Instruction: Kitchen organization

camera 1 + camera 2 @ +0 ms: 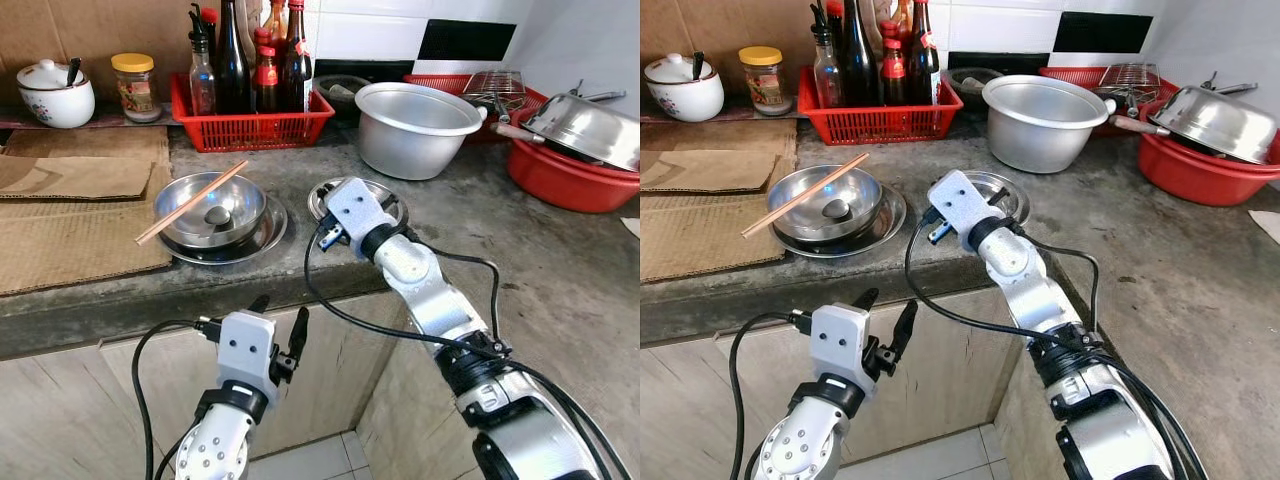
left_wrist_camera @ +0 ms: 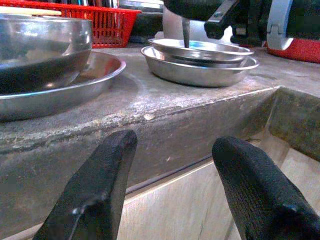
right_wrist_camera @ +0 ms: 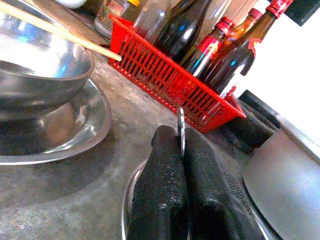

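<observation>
Steel everywhere on this grey concrete counter [image 1: 480, 215]. From the head camera, using the red plastic basket of dark bottles [image 1: 250, 118] at the back as the landmark: just in front of it and a bit to the left sits a steel bowl on a steel plate [image 1: 212, 212] with wooden chopsticks [image 1: 190, 203] laid across it, and in front of the basket and to the right is a stack of shallow steel dishes [image 1: 390, 205]. The right gripper [image 1: 335, 205] is over that stack. A big round aluminium pot [image 1: 415, 128] stands right of the basket. The left gripper [image 1: 280, 325] is just off the counter edge, in front of the cabinet.

Left wrist camera: its two black fingers [image 2: 95, 192] are spread wide apart, nothing between them, pointing at the counter edge.

Right wrist camera: black fingers [image 3: 162, 187] pressed together, pinching the thin handle of a steel utensil [image 3: 180, 131], basket right behind it.
</observation>
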Available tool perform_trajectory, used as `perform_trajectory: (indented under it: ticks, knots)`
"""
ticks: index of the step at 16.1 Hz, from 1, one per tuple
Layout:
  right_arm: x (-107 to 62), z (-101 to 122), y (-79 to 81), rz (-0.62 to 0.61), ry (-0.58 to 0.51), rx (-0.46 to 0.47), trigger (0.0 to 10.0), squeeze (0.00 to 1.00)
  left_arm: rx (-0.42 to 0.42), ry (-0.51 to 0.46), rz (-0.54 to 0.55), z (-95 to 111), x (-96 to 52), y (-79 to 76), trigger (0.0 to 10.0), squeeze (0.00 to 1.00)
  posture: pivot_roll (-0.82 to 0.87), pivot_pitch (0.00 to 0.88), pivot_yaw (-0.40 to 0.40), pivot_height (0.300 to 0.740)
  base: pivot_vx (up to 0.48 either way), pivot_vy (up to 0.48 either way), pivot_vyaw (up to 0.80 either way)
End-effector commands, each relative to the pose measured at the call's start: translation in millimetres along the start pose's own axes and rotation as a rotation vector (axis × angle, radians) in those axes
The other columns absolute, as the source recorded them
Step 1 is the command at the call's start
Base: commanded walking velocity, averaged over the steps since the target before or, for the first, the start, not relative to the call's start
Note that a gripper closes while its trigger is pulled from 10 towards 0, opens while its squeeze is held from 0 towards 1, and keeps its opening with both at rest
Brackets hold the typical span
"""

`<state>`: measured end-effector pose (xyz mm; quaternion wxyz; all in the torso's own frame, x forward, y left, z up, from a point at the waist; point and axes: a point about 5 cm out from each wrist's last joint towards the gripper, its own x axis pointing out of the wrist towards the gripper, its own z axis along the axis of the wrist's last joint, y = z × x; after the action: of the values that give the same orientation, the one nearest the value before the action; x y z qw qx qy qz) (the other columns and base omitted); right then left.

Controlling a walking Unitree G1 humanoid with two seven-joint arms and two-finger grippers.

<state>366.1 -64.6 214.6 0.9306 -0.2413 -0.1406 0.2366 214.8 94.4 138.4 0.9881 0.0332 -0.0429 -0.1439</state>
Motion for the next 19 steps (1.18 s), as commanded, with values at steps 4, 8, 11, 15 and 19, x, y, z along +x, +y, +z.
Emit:
perform_trajectory:
  ticks: [4, 8, 11, 15, 19]
  knots:
    - [-11.7, 19, -26.1, -0.188, -0.128, 0.141, 3.3, 0.0, -0.001, -0.005, -0.003, 2, 2.2, -2.3, 10.0, 0.0, 0.12, 0.055, -0.125, 0.74, 0.0, 0.0, 0.0]
    - [-38.9, 34, -40.7, -0.342, -0.227, 0.24, 10.0, 0.0, -0.001, -0.01, -0.006, 2, 5.0, -1.9, 10.0, 0.0, 0.11, 0.045, -0.112, 0.74, 0.0, 0.0, 0.0]
    - [-79.2, 42, -47.8, -0.506, -0.251, 0.204, 10.0, 0.0, 0.003, -0.023, -0.018, 4, 10.3, 0.4, 10.0, 0.0, 0.1, 0.027, -0.087, 0.74, 0.0, 0.0, 0.0]
    - [-115.8, 15, -31.7, -0.597, -0.092, 0.19, 10.0, 0.0, -0.003, -0.038, -0.031, 6, 15.5, 0.8, 10.0, 0.0, 0.09, 0.002, -0.076, 0.74, 0.0, 0.0, -0.4]
    - [-132.1, 5, -25.3, -0.646, 0.007, 0.222, 10.0, 0.0, -0.008, -0.039, -0.053, 5, 19.5, -0.3, 10.0, 0.0, 0.08, 0.0, -0.062, 0.74, 0.0, 0.154, -0.8]
